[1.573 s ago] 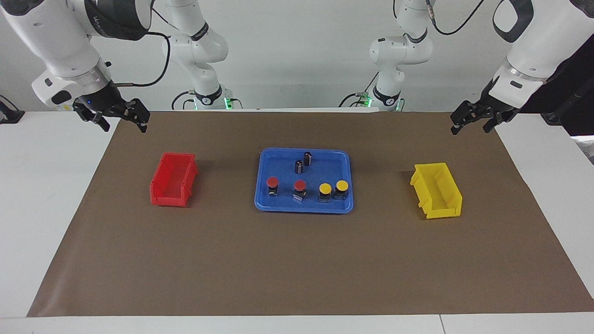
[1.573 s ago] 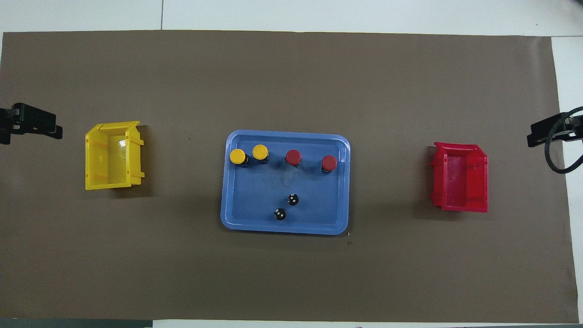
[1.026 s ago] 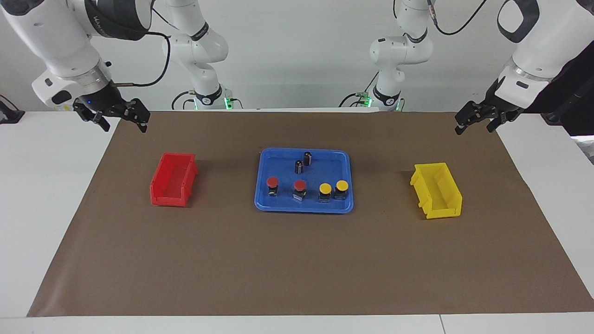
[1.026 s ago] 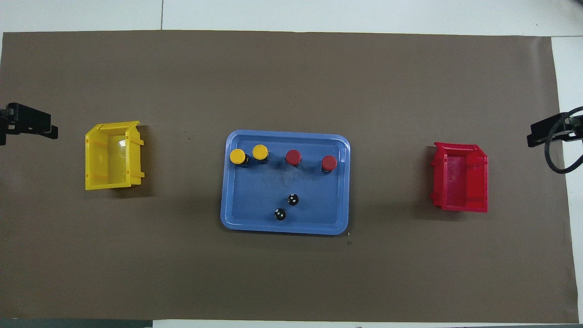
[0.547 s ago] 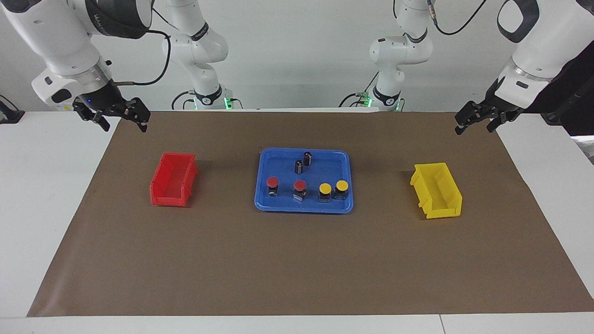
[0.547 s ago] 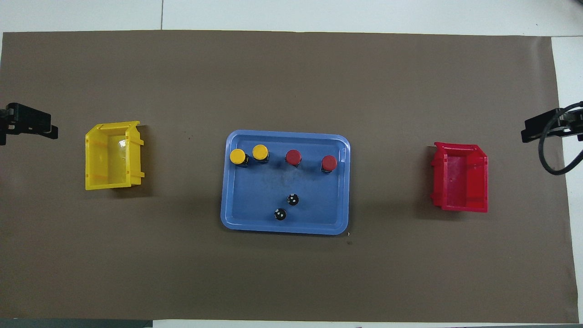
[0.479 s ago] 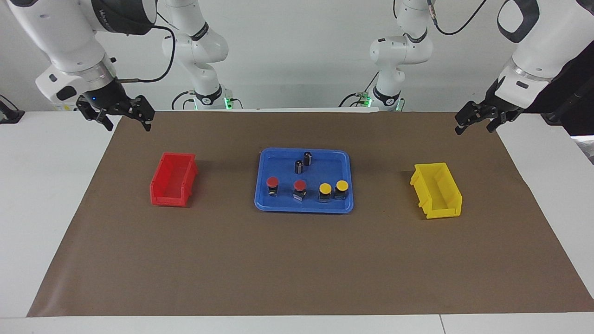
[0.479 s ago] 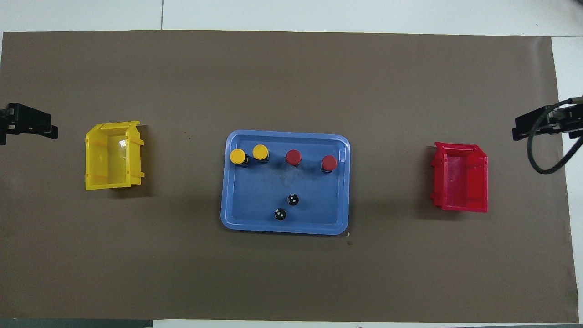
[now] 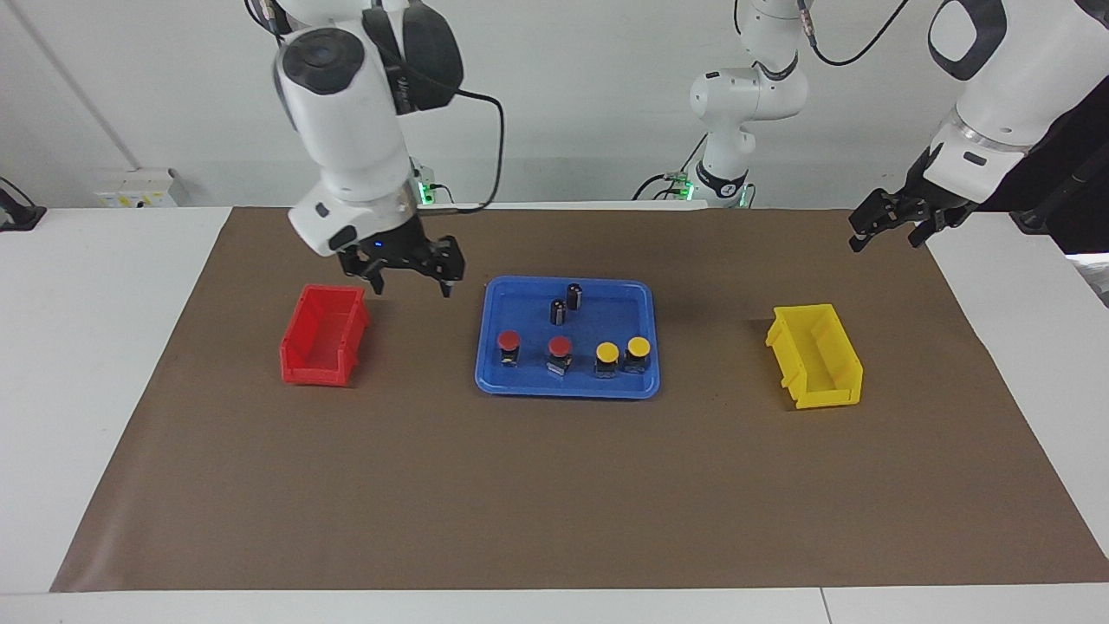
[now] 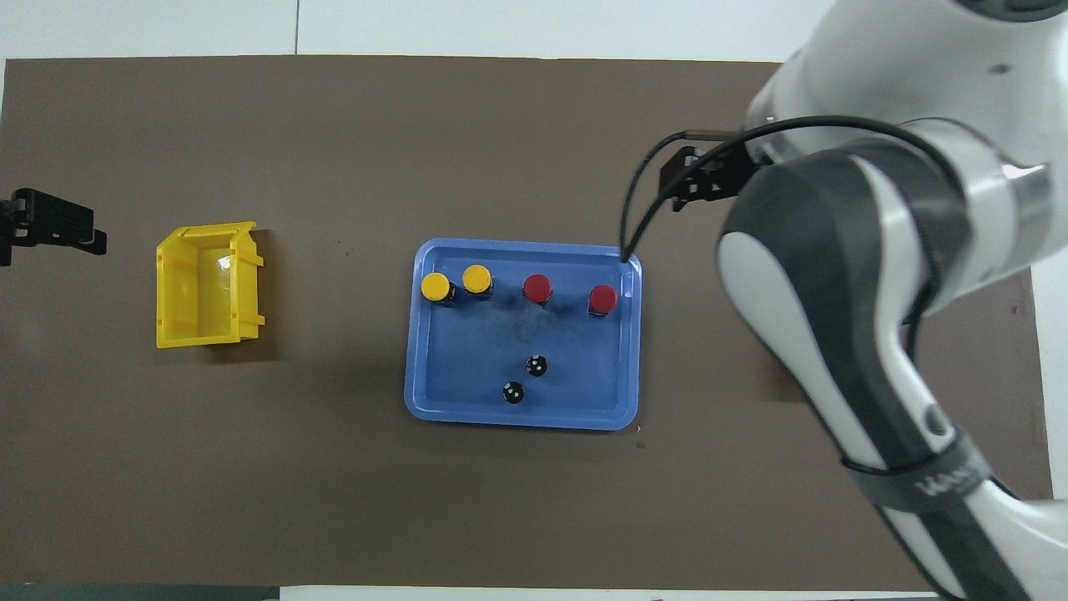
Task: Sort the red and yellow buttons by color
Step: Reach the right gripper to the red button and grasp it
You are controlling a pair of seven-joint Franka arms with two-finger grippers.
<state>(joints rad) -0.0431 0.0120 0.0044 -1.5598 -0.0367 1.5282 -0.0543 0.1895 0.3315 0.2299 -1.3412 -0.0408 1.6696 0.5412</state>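
Note:
Two red buttons [image 9: 509, 340] [image 9: 560, 347] and two yellow buttons [image 9: 607, 353] [image 9: 638, 347] stand in a row in the blue tray [image 9: 567, 387], along the edge farthest from the robots. The overhead view shows them too: red [image 10: 603, 298] [image 10: 537, 288], yellow [image 10: 476, 278] [image 10: 435, 286]. My right gripper [image 9: 412, 288] is open and empty, in the air over the mat between the red bin [image 9: 325, 334] and the tray; it also shows in the overhead view [image 10: 694, 179]. My left gripper [image 9: 881, 243] waits open over the mat's edge beside the yellow bin [image 9: 814, 355].
Two dark cylinders [image 9: 559, 310] [image 9: 574, 295] stand in the tray nearer to the robots than the buttons. In the overhead view the right arm hides the red bin; the yellow bin [image 10: 204, 284] and the tray [image 10: 521, 417] show. A brown mat [image 9: 554, 485] covers the table.
My right arm has swung from the mat's corner at its own end of the table in toward the tray, past the red bin. The left arm and the buttons have not moved.

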